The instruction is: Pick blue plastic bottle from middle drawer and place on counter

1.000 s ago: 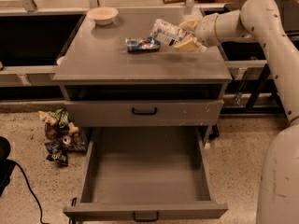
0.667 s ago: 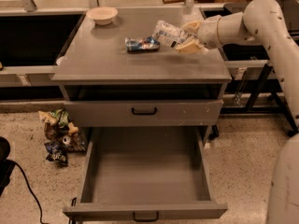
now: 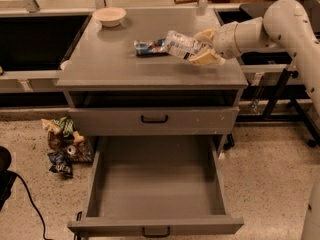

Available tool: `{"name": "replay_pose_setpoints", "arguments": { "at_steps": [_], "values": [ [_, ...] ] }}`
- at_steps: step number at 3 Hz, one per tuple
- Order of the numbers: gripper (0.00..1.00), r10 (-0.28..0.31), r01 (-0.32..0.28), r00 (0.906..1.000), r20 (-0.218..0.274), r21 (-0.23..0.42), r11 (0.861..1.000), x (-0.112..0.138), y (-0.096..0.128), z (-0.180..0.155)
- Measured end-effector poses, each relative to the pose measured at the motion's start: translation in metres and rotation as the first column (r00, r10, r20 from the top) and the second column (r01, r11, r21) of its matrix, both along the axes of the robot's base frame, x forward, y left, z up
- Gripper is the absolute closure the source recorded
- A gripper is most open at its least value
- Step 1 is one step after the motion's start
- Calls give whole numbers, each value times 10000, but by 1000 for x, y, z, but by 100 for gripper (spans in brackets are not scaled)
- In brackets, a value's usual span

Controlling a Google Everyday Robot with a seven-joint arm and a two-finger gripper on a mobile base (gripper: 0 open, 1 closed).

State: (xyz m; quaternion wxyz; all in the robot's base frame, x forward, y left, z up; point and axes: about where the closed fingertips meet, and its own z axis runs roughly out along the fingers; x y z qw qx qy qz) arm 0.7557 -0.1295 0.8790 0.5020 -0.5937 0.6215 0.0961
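The gripper is over the right part of the counter, at the end of the white arm that reaches in from the right. Its two tan fingers are closed around one end of the bottle, one finger above it and one below. The bottle lies tilted and sticks out to the left of the gripper; I cannot tell whether it touches the counter. Its free end is just beside a crumpled blue-and-white foil packet that lies flat on the counter. A pale bowl stands near the counter's back left corner, well apart from both. Below, the upper drawer is shut. The middle drawer is pulled far out. Some wrappers lie on the floor to the left of the cabinet.
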Motion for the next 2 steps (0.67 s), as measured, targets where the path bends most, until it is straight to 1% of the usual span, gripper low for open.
{"name": "replay_pose_setpoints", "arguments": {
  "at_steps": [1, 2],
  "values": [
    [100, 220, -237, 9988, -444, -388, 9990, -8, -4, -8],
    [100, 323, -393, 9968, -736, -958, 9946, -14, -16, -6]
  ]
}}
